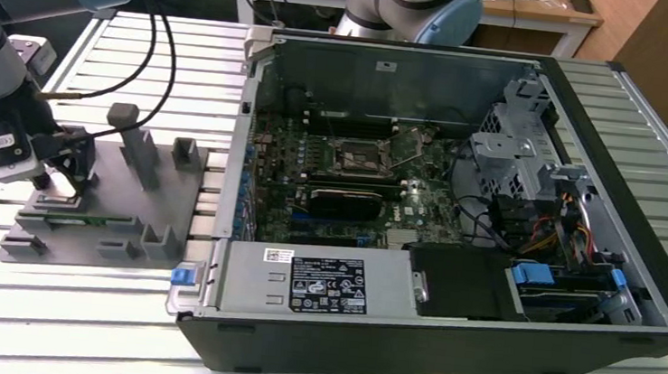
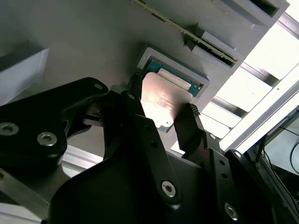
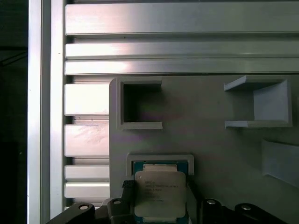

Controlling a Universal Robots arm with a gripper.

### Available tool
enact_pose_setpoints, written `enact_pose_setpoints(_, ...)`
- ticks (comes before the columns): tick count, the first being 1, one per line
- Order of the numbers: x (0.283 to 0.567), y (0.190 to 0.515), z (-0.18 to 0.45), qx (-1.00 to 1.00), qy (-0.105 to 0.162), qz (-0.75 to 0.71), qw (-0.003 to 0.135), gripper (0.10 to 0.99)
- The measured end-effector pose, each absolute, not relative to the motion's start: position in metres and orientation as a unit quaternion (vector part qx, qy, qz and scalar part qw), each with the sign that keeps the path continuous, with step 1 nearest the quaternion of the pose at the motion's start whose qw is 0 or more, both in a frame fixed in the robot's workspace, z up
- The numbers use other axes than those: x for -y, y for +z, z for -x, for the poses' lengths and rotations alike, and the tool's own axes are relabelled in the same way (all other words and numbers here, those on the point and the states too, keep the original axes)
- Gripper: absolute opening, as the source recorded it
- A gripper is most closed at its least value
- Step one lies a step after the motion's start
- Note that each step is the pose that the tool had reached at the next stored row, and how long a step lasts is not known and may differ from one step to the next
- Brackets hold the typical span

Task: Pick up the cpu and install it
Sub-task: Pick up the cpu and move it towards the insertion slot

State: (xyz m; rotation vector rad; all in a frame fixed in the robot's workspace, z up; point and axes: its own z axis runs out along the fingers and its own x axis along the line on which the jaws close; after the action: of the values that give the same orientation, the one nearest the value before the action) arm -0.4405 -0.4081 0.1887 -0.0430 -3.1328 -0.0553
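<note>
Flat silver sq cpu [image 3: 160,193], green-edged, lies face-up in recess of grey fixture [image 3: 210,140].

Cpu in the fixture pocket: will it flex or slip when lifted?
The cpu looks like a flat rigid plate, so it probably won't flex. Its smooth metal top glares, so it is likely slippery. Thin and small against the fixture, it's probably light.
</note>
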Motion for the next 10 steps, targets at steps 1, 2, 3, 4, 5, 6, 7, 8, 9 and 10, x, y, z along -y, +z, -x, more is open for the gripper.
enact_pose_setpoints(1, 0.4081, 0.1887, 0.4405, 1.000, -0.018, 0.014, 0.004, 0.529)
enact_pose_setpoints(2, 0.4081, 0.1888, 0.4405, 1.000, -0.018, 0.014, 0.004, 0.529)
enact_pose_setpoints(3, 0.4081, 0.1888, 0.4405, 1.000, -0.018, 0.014, 0.004, 0.529)
enact_pose_setpoints(4, 0.4081, 0.1888, 0.4405, 1.000, -0.018, 0.014, 0.004, 0.529)
enact_pose_setpoints(5, 0.4081, 0.1888, 0.4405, 1.000, -0.018, 0.014, 0.004, 0.529)
enact_pose_setpoints(6, 0.4081, 0.1888, 0.4405, 1.000, -0.018, 0.014, 0.004, 0.529)
enact_pose_setpoints(7, 0.4081, 0.1887, 0.4406, 1.000, -0.018, 0.014, 0.004, 0.529)
enact_pose_setpoints(8, 0.4081, 0.1885, 0.4406, 1.000, -0.018, 0.014, 0.004, 0.529)
enact_pose_setpoints(9, 0.4081, 0.1884, 0.4406, 1.000, -0.018, 0.014, 0.004, 0.529)
enact_pose_setpoints(10, 0.4081, 0.1882, 0.4406, 1.000, -0.018, 0.014, 0.004, 0.529)
